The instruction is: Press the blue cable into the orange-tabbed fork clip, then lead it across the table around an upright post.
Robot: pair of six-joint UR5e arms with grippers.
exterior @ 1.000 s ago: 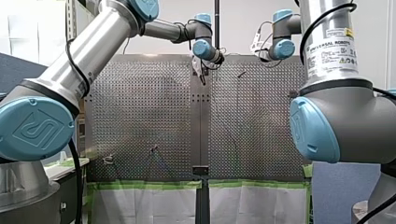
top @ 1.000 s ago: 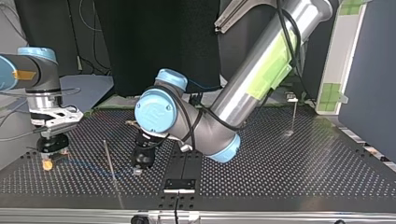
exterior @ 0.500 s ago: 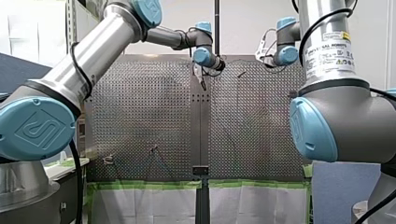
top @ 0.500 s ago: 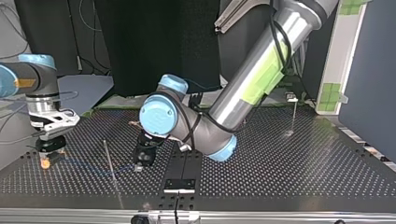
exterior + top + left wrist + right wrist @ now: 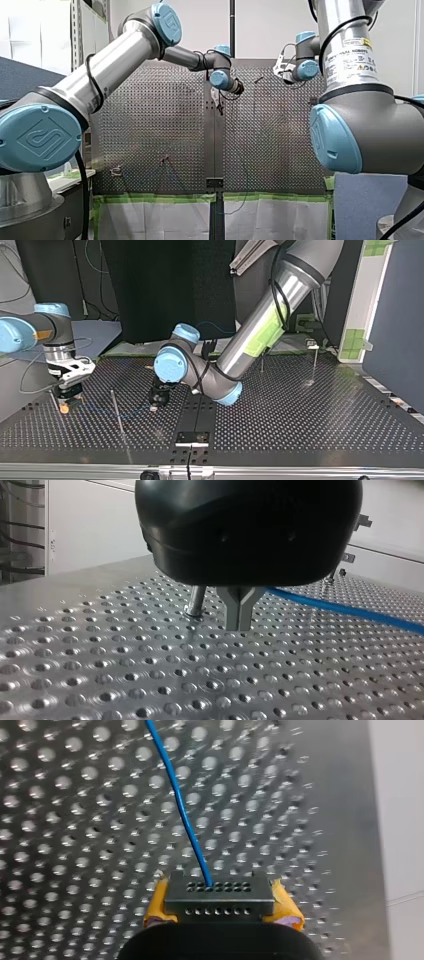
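Right gripper (image 5: pixel 64 402) shifted inward, thin blue cable (image 5: pixel 180 810) running in a slack curve

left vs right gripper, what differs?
My left gripper, black with metal fingers, sits beside a short metal pin mid-table; my right gripper, with yellow pads, holds the blue cable at the top view's left. The thin blue cable links both, low over the perforated table.

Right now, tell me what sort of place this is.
Probably a robotics lab bench: left arm and right arm over a perforated table, a blue cable and a post on it.
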